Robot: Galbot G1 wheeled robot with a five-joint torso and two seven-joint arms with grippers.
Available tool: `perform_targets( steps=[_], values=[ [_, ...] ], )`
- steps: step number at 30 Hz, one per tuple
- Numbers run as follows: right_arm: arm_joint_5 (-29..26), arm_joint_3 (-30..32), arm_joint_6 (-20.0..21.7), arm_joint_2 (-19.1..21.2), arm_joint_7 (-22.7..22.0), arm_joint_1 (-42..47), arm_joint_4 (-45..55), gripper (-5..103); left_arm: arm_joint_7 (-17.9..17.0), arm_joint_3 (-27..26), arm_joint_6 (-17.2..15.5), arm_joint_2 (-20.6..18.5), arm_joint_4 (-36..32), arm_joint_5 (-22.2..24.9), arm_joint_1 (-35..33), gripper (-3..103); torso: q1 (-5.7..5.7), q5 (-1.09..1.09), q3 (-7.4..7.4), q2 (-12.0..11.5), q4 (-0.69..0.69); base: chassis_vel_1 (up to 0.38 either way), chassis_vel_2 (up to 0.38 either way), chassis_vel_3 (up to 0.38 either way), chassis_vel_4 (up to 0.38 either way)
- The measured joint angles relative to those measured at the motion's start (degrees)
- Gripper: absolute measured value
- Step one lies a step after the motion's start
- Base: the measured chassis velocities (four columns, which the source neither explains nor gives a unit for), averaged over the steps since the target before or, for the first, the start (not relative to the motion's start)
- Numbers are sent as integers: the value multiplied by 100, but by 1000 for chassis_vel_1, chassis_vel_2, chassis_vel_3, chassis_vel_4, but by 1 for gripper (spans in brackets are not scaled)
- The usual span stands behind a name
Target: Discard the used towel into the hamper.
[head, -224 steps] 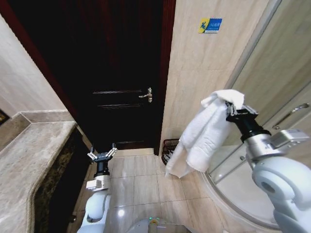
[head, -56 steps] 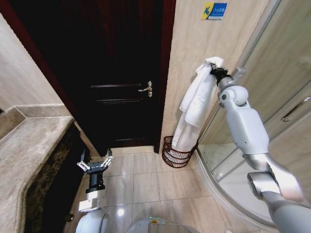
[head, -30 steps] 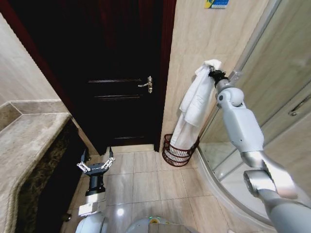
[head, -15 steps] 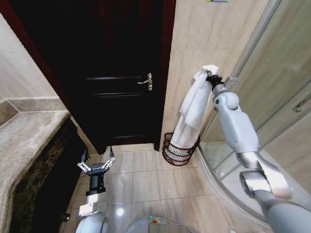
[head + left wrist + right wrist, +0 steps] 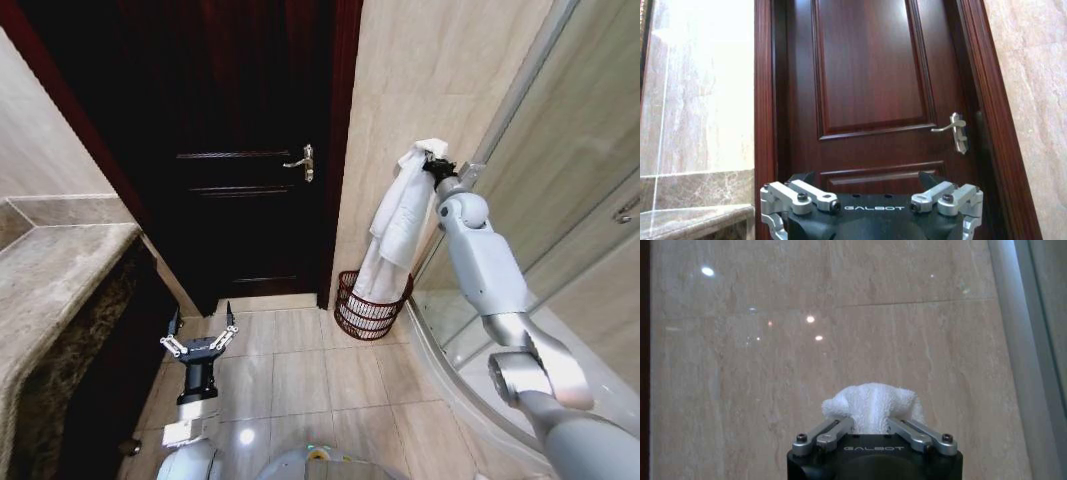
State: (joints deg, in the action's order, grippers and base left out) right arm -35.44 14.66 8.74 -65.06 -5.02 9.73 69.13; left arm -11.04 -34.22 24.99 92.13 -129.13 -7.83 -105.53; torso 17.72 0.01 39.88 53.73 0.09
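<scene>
Towel (image 5: 398,215) hangs from closed right gripper (image 5: 432,163), its end inside hamper (image 5: 372,307); left gripper (image 5: 198,338) open, empty, low above floor (image 5: 300,380)

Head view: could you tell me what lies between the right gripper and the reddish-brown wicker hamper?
The white towel hangs from the right gripper into the hamper.

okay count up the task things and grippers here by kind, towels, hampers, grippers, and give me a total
towel: 1, white, hanging from the right gripper above the hamper
hamper: 1, reddish-brown
Grippers: 2, counting the open left gripper low by the door
Total: 4
</scene>
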Motion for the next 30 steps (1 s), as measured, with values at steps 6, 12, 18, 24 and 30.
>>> perform_targets(
  steps=[6,12,18,24,30],
  values=[
    [-6,23,0,46,17,54,40,8,5,64,4,0,-29,-81,-34,100,-90,0,-114,-204,0,0,0,0,0],
    [-17,23,-3,65,23,65,36,8,6,91,24,0,-33,-126,-69,100,-148,-1,-185,-332,0,0,0,0,0],
    [-38,17,-3,58,23,83,31,8,6,175,59,0,-34,-224,-104,100,-217,0,-279,-496,0,0,0,0,0],
    [-79,-14,-3,23,22,83,59,8,6,189,59,0,-51,-263,-104,100,-285,0,-366,-651,0,0,0,0,0],
    [-91,-39,-1,-12,20,84,91,8,8,206,71,0,-51,-303,-117,100,-346,-1,-442,-789,0,0,0,0,0]
  ],
)
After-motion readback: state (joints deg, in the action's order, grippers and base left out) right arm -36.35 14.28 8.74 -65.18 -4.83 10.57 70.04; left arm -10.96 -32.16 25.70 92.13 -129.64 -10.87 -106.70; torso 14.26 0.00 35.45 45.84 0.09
